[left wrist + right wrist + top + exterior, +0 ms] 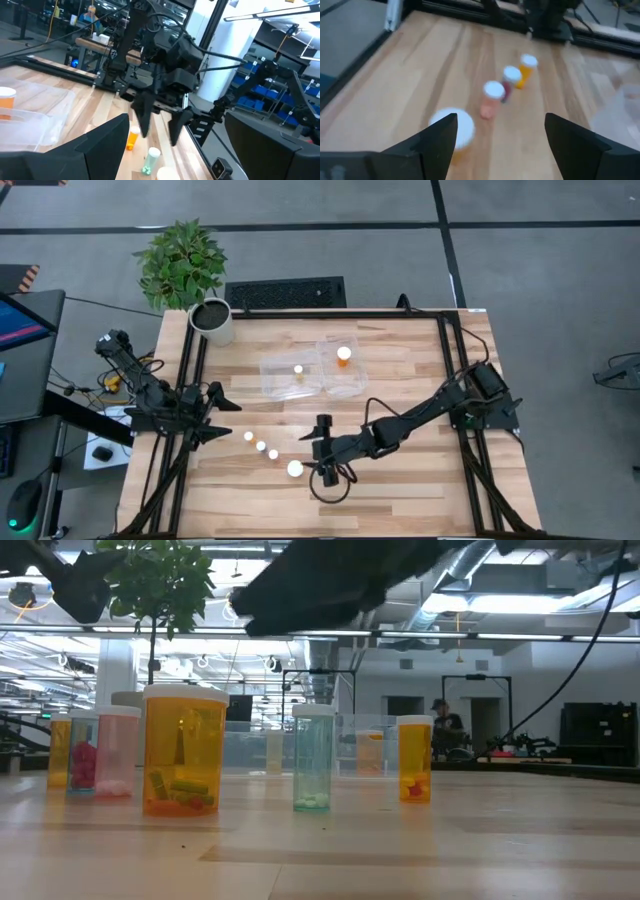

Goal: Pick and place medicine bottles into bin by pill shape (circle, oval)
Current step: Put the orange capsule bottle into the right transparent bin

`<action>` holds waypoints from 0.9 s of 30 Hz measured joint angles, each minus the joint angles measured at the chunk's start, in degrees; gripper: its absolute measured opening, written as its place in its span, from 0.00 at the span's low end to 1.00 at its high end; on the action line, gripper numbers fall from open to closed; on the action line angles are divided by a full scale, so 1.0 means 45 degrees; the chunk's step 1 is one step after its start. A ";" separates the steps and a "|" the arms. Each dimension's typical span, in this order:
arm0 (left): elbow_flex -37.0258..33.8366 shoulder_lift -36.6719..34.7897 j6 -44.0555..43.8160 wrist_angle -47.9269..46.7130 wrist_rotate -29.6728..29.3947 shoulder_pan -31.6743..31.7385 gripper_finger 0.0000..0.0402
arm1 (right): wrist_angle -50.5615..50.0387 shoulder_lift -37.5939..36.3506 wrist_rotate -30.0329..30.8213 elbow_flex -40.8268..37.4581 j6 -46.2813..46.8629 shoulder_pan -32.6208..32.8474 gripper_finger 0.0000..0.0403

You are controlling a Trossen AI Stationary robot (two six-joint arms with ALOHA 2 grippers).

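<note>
Overhead, left to right: I see the left pincer parked at the bench edge, jaws wide apart and empty. A diagonal row of medicine bottles stands on the bench; only their white caps show, so I cannot read pill shapes. The right pincer hovers beside the row's largest bottle, spread wide, gripping nothing. The bin beyond holds two bottles, its clear walls hard to trace.

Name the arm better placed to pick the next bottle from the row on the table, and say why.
Right. The right gripper hangs open next to the row, close to the large bottle. The left gripper, also open, waits at the table's left edge, farther from that bottle.
</note>
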 joint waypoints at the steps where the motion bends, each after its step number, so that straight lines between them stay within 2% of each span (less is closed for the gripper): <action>1: 0.0000 0.0000 -0.0003 0.0000 0.0005 -0.0001 0.80 | 0.0137 0.0185 -0.0118 0.0265 -0.0003 0.0051 0.76; 11: 0.0000 0.0000 -0.0005 -0.0007 0.0005 -0.0001 0.80 | -0.1470 0.0538 -0.0204 0.1279 0.0220 0.0171 0.76; 19: 0.0000 -0.0019 -0.0019 0.0748 0.0214 -0.0003 0.80 | -0.5080 -0.0554 0.0241 0.2632 -0.0358 0.0087 0.76; 22: 0.0000 -0.0029 0.0085 0.1103 0.0674 -0.0003 0.80 | -0.5265 -0.0734 0.0261 0.2944 -0.0391 0.0076 0.76; 27: 0.0000 -0.0029 0.0230 0.1083 0.0693 -0.0003 0.80 | -0.5084 -0.0509 0.0193 0.3022 -0.0307 0.0102 0.76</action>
